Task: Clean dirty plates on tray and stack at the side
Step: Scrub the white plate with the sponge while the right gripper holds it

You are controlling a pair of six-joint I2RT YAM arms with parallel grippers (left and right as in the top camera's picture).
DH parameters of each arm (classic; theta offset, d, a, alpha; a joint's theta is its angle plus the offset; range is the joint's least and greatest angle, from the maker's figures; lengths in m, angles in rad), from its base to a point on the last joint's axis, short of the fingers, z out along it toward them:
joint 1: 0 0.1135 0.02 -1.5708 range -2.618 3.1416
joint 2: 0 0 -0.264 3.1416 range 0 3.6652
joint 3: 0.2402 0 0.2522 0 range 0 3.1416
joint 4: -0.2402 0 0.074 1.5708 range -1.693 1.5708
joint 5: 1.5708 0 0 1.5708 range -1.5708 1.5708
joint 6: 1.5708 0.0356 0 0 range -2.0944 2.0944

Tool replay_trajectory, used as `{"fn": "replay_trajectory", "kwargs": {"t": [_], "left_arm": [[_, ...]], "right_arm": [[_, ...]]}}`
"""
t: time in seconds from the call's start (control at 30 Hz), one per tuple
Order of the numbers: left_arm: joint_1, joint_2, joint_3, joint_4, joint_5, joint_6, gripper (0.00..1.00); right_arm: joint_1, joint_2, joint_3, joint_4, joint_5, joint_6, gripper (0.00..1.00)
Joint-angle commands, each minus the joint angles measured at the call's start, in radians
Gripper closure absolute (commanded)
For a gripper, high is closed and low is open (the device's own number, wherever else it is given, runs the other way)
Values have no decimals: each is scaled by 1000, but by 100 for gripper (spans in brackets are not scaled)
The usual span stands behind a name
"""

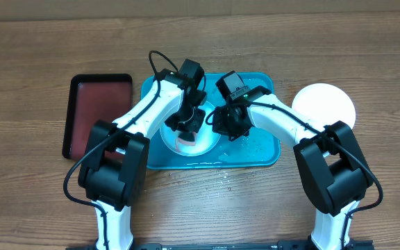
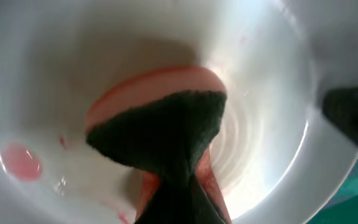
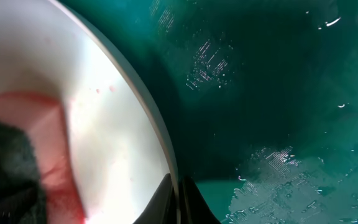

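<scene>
A pale plate (image 1: 203, 144) with a white centre lies on the left half of the turquoise tray (image 1: 259, 149). My left gripper (image 1: 185, 126) is shut on a pink sponge with a dark green scrub face (image 2: 160, 130) and presses it onto the plate's inside (image 2: 55, 74). Red smears (image 2: 20, 162) show on the plate beside the sponge. My right gripper (image 3: 178, 202) is shut on the plate's rim (image 3: 157, 134) at its right side, also seen from overhead (image 1: 222, 123). A white plate (image 1: 323, 104) lies on the table right of the tray. A yellow-green rimmed plate is not in view.
A smaller black tray with a dark red inside (image 1: 99, 111) lies left of the turquoise tray. The turquoise tray's floor (image 3: 278, 93) is wet with water drops. Both arms reach in over the tray's left and right sides.
</scene>
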Motion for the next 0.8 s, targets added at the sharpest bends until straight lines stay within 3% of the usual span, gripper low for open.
{"fn": "replay_trajectory", "kwargs": {"t": [0.0, 0.13, 0.33, 0.6, 0.77], "left_arm": [[0, -5, -2, 43, -15, 43, 96], [0, -5, -3, 69, -206, -9, 95], [0, -5, -3, 97, -494, -235, 96], [-1, -5, -4, -14, -378, -259, 96], [0, -5, -6, -97, -142, -84, 96]], "right_arm": [[3, 8, 3, 6, 2, -4, 96], [3, 8, 3, 6, 2, -4, 96], [3, 8, 3, 6, 2, -4, 96], [3, 8, 3, 27, -18, -3, 96], [3, 8, 3, 21, -17, -5, 96]]}}
